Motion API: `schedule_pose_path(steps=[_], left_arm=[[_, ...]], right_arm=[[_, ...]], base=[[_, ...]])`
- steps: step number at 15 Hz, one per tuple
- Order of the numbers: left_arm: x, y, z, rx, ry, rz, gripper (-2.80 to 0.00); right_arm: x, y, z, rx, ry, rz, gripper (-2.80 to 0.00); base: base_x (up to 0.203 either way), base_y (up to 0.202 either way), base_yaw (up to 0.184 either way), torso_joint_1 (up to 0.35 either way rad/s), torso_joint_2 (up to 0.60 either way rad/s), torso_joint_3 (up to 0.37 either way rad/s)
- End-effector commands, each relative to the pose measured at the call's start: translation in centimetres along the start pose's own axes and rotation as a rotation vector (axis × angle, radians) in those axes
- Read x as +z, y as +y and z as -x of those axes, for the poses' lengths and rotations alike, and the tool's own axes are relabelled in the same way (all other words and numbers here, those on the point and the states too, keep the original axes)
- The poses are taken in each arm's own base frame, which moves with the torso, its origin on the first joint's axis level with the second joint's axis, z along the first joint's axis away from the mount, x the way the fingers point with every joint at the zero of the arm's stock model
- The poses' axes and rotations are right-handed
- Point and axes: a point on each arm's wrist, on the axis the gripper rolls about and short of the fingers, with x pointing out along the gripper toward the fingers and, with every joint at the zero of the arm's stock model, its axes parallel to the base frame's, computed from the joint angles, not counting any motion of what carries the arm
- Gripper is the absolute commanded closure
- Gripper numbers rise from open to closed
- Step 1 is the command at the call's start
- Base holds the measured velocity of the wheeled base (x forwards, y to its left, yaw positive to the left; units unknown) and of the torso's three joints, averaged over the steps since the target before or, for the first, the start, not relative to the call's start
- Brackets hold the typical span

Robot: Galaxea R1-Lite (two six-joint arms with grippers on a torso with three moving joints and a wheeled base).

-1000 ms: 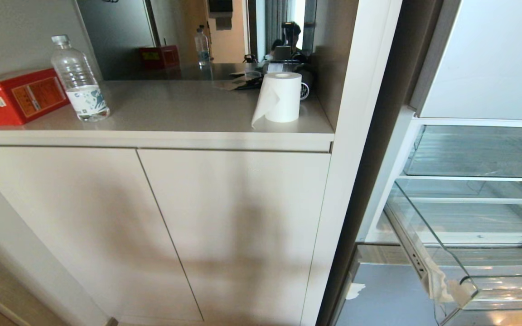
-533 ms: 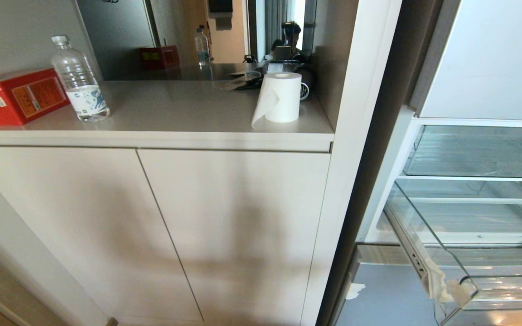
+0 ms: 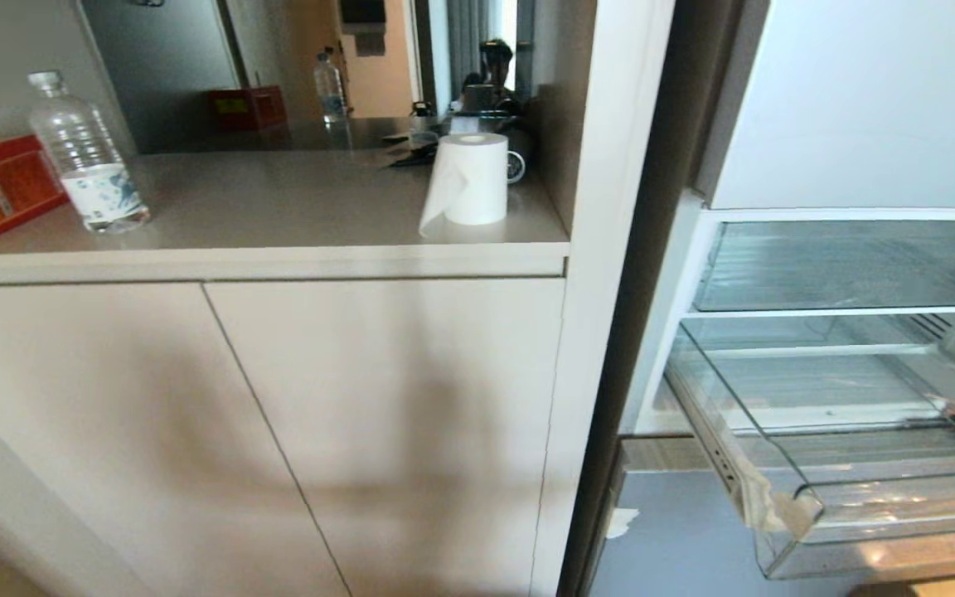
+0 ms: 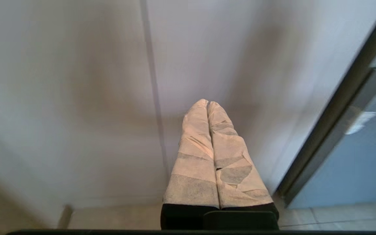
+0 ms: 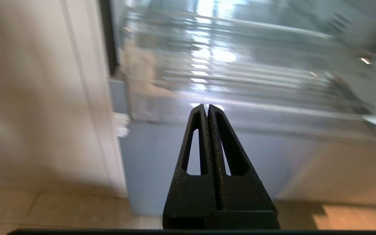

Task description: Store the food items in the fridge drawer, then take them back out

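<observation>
Matte beige cabinet (image 3: 378, 414), ribbed clear fridge drawer (image 3: 859, 489)

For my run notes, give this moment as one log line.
fridge drawer: pulled out, no food seen | left pincer: shut, facing cabinet door | right pincer: shut, empty, facing drawer

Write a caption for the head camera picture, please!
Open fridge with its clear drawer pulled out, beside a counter holding a paper roll and bottle.
</observation>
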Motion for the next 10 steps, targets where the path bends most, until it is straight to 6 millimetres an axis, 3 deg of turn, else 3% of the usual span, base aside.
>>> schedule_pose_path(steps=[1, 10], left_arm=[[0.01, 0.00, -0.01, 0.000, 0.001, 0.001, 0.00], [0.01, 0.00, -0.01, 0.000, 0.001, 0.001, 0.00]], right_arm=[[-0.01, 0.00, -0.01, -0.001, 0.002, 0.000, 0.00], [-0.03, 0.00, -0.02, -0.002, 0.002, -0.035, 0.00]], base=[[-0.002, 0.005, -0.175, -0.005, 0.00, -0.002], [0.000, 0.007, -0.175, 0.003, 0.00, 0.003]])
